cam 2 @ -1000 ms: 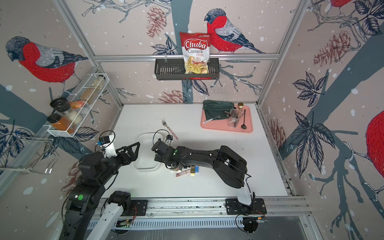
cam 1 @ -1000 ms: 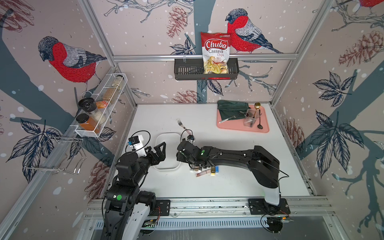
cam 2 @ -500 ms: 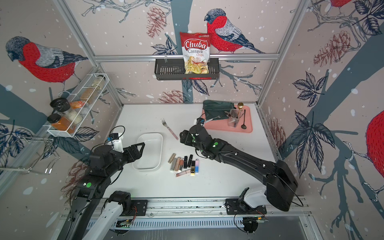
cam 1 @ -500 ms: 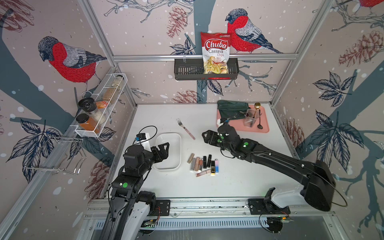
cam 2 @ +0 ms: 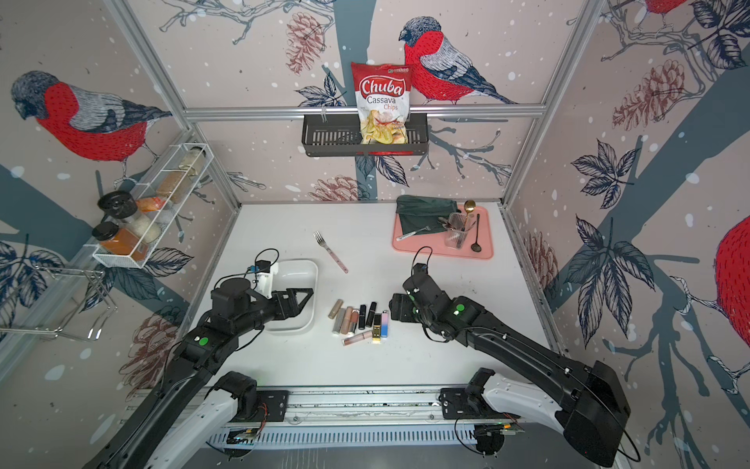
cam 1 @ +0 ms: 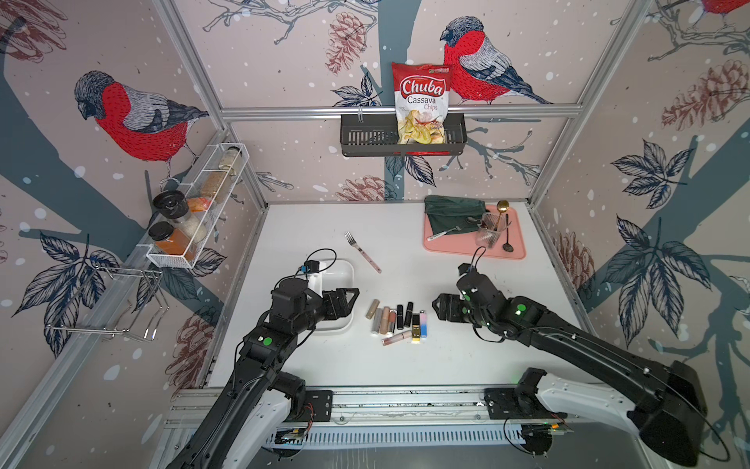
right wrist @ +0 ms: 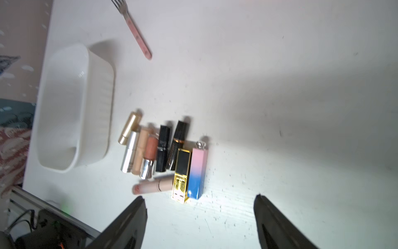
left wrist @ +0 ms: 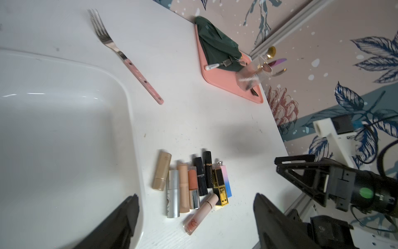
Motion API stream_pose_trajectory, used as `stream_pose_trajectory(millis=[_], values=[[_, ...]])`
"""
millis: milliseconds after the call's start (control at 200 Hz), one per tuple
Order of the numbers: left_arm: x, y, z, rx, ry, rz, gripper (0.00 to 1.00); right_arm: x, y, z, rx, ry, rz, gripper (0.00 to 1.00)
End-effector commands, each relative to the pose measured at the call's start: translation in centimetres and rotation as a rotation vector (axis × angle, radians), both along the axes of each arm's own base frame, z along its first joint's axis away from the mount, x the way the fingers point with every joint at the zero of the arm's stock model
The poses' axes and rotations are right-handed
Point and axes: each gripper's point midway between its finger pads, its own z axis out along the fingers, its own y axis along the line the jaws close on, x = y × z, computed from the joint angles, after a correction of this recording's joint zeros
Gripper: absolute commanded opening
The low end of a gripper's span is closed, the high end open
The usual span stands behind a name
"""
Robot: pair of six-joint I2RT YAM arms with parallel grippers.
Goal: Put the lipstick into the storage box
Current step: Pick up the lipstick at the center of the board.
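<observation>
Flanking lipsticks (cam 1: 399, 316) beside storage box (cam 1: 341, 271) rim: left jaws, right jaws wide, empty.

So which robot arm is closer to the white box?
Left. The left fingers hang over the storage box's edge, beside the lipsticks. The right fingers sit on the other side of the lipsticks, well apart from the box.

lipsticks (cam 1: 393, 318) lie right of storage box (cam 1: 341, 271) (fork (cam 1: 363, 251) behind).
</observation>
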Motion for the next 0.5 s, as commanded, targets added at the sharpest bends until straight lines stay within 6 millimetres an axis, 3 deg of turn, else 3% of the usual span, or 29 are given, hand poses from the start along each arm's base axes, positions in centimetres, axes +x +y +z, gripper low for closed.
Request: stream_pose_trajectory(millis=[0, 160, 280, 495], values=[[0.7, -1.2, 0.3, 0.014, -0.042, 0.005, 0.88, -0.9, 0.2, -2.0, -0.049, 0.054, -0.002, 0.8], [0.5, -2.3, -1.0, 0.03, -0.02, -0.028, 0.88, -1.2, 0.4, -4.0, -0.099, 0.079, 0.005, 0.74], [0.4, -2.5, -1.7, 0.044, -0.012, -0.04, 0.89, -1.3, 0.9, -5.0, -0.078, 0.089, 0.011, 0.63], [0.3, -2.0, -1.5, 0.067, -0.045, -0.038, 0.91, -1.1, 1.9, -6.7, -0.068, 0.119, 0.024, 0.55]])
